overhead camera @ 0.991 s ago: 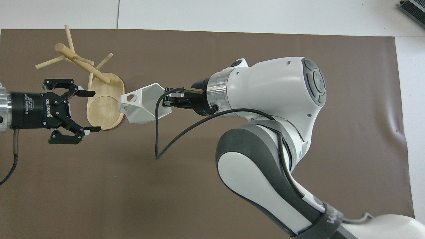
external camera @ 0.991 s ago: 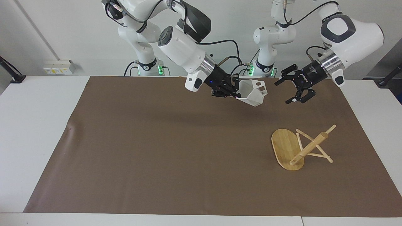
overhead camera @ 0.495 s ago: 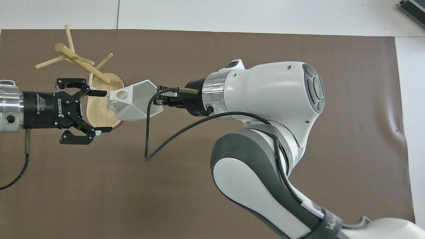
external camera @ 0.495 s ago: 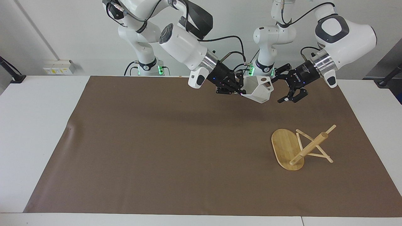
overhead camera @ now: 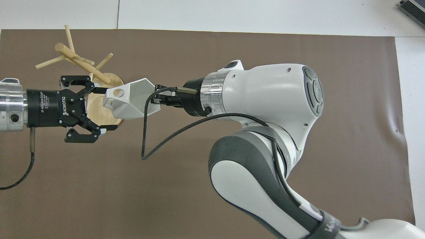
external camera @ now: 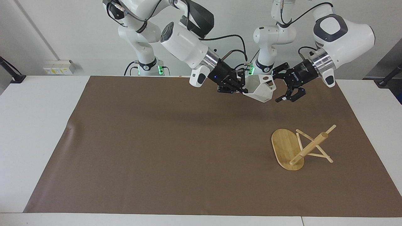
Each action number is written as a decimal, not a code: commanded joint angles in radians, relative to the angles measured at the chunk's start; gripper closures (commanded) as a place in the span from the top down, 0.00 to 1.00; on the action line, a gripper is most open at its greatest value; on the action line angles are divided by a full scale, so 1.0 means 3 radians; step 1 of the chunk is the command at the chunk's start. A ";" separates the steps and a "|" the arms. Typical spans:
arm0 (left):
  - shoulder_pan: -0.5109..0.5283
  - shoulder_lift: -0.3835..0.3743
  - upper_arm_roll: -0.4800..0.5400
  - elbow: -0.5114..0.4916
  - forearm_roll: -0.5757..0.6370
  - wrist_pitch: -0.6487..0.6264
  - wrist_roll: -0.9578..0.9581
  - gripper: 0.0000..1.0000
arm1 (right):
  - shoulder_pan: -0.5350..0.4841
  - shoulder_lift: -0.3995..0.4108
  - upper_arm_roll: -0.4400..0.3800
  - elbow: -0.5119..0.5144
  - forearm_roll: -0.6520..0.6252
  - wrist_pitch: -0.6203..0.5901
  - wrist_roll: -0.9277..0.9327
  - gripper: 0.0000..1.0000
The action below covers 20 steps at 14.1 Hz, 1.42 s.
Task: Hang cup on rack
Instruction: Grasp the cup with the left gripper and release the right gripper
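Lying toppled, rack (external camera: 293,150), post toward left arm's end; right end effector (external camera: 241,89) grasping cup (external camera: 260,89).

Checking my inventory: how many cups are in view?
1: the cup, held in the air by the right gripper near the robots' end of the brown mat.

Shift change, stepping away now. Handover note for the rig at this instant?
Right gripper: shut on the cup's rim, holding it in the air on its side, handle toward the left gripper.
Left gripper: open, level with the cup's handle end, nothing gripped.
Rack: tipped over on the brown mat at the left arm's end, base on edge, post and pegs slanting.
Done: cup lifted and presented.
Left: hand over the cup, stand the rack up, hang the cup on a peg.
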 commanded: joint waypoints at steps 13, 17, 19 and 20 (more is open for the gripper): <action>-0.0193 0.0049 0.0034 -0.0016 -0.0060 0.0222 0.0006 0.98 | -0.0044 0.0009 0.0091 -0.0024 0.0080 0.0088 0.0077 0.00; -0.0255 0.0049 0.0034 -0.0001 -0.0040 0.0212 0.0123 0.00 | -0.0044 0.0009 0.0091 -0.0024 0.0080 0.0088 0.0077 0.00; -0.0250 0.0049 0.0034 -0.0006 -0.0040 0.0176 0.0216 0.00 | -0.0049 0.0009 0.0091 -0.0024 0.0080 0.0088 0.0077 0.00; -0.0250 0.0044 0.0039 -0.0011 -0.0040 0.0176 0.0216 0.00 | -0.0049 0.0009 0.0091 -0.0024 0.0080 0.0083 0.0077 0.00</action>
